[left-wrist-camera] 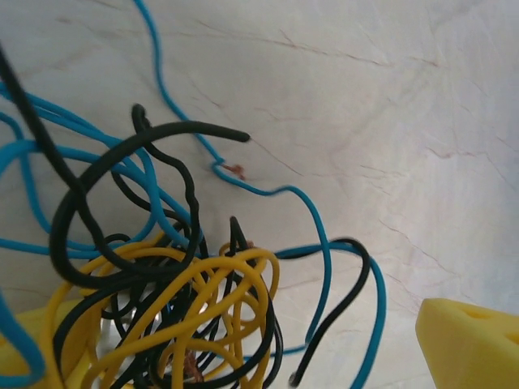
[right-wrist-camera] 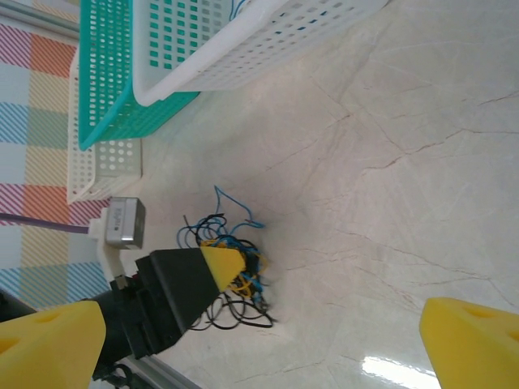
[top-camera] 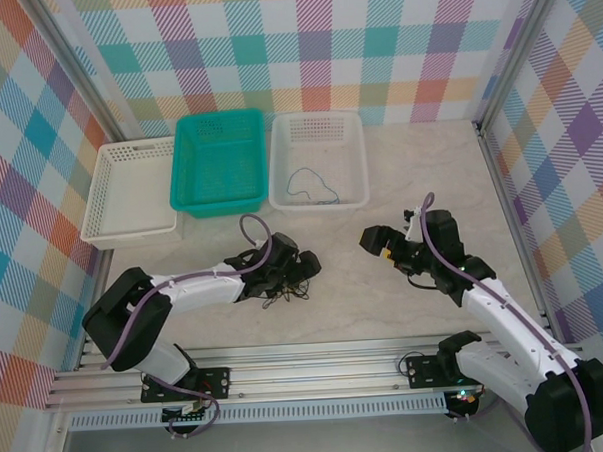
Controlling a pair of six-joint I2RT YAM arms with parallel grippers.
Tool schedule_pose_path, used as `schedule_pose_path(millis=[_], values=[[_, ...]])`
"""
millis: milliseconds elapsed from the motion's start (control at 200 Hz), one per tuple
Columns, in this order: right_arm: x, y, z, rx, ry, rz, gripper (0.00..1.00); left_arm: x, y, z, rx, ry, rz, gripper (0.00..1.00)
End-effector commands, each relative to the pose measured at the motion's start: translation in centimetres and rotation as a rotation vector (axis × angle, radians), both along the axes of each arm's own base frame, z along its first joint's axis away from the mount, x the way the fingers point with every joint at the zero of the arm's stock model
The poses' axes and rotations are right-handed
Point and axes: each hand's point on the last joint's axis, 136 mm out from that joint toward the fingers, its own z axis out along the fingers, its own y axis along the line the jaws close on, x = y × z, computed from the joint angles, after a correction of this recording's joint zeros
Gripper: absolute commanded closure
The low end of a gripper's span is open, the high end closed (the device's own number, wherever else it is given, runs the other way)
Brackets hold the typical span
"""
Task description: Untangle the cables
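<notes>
While the clump (top-camera: 282,287) of blue, black and yellow cables lies on the surface (top-camera: 419,171) at lower centre of the top view, the left gripper (top-camera: 286,270) sits right over it with its jaws spread. In the left wrist view the knot crowds against the lower-left pad (left-wrist-camera: 53,328), and the other pad (left-wrist-camera: 466,340) stands well apart at lower right. The right gripper (top-camera: 379,245) hangs spread and empty right of centre, apart from the clump. 1 blue cable (top-camera: 310,186) lies in the white basket (top-camera: 319,203) at upper centre.

The step in hand seems to be picking the next strand. The next move calls for closing on 1 loose piece, such as the black end (left-wrist-camera: 243,136) at upper middle, rather than the yellow core. It should then be drawn out slowly, perhaps with the right gripper pinning the rest.
</notes>
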Motion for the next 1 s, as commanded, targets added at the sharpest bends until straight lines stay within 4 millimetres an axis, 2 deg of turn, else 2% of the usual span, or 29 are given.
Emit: schedule_pose_path(millis=[0, 270, 375, 465, 630, 785, 855, 995], values=[[0.2, 1.0, 0.1, 0.074, 0.008, 0.012, 0.00, 0.6, -3.4, 2.0, -0.131, -0.042, -0.056, 0.00], [0.4, 1.3, -0.3, 0.076, 0.007, 0.017, 0.03, -0.7, -9.7, 4.0, -0.292, -0.075, -0.212, 0.00], [0.4, 0.8, -0.7, 0.054, 0.012, -0.009, 0.03, -1.0, -10.8, 3.9, -0.291, -0.071, -0.216, 0.00], [0.4, 0.4, -1.1, 0.047, 0.009, -0.033, 0.02, -1.0, -10.5, 3.8, -0.273, -0.074, -0.182, 0.00], [0.0, 0.4, -2.1, 0.047, 0.031, -0.028, 0.00, -0.6, -7.2, 4.8, -0.166, -0.127, -0.105, 0.00], [0.2, 0.5, -3.0, 0.039, 0.062, -0.029, 0.00, -0.7, -4.9, 4.6, 0.051, -0.121, -0.148, 0.00], [0.4, 0.6, -3.0, 0.036, 0.060, -0.031, 0.00, -0.7, -4.6, 4.7, 0.087, -0.114, -0.149, 0.02], [0.6, 0.7, -3.1, 0.030, 0.066, -0.032, 0.00, -1.9, -5.9, 4.6, 0.112, -0.120, -0.224, 0.08]])
